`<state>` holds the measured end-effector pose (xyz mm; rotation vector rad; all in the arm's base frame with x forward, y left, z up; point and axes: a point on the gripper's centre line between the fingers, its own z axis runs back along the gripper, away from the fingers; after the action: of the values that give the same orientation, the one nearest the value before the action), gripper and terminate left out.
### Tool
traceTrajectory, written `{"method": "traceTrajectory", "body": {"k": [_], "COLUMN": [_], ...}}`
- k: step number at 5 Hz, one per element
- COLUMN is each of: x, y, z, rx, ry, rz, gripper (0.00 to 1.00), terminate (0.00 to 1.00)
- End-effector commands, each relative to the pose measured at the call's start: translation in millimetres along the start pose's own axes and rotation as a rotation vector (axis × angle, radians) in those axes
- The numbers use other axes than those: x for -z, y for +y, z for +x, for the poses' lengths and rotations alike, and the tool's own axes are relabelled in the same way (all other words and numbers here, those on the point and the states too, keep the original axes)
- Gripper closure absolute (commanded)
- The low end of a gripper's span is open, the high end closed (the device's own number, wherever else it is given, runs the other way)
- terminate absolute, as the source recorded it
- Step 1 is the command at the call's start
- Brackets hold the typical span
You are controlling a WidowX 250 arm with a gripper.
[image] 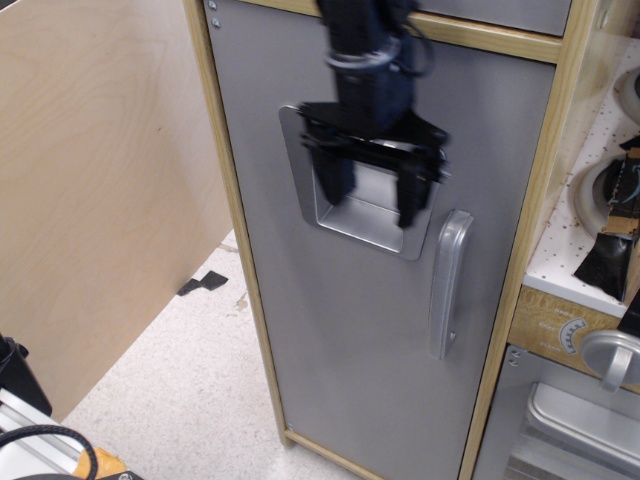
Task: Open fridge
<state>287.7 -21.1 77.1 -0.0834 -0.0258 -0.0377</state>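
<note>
fridge (360, 330) centre, door shut | panel (365, 215) in door's upper half | gripper (372, 205) in front of panel | handle (447, 285) lower right of panel, just right of gripper | board (100, 190) left of fridge | oven (570, 420) lower right of fridge
</note>
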Motion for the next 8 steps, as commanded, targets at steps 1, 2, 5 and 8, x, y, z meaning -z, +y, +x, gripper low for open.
{"method": "traceTrajectory", "body": {"k": [1, 2, 5, 8], "x": [3, 18, 45, 60], "y": [-38, -40, -39, -27], "z": [5, 19, 35, 51], "rx": [-0.058, -0.018, -0.095, -0.118], "ry": [-0.117, -0.162, -0.305, -0.456], "rz": [-0.012, -0.020, -0.008, 0.042], "gripper": [0.00, 0.00, 0.00, 0.00], "terminate": [0.00, 0.00, 0.00, 0.00]}}
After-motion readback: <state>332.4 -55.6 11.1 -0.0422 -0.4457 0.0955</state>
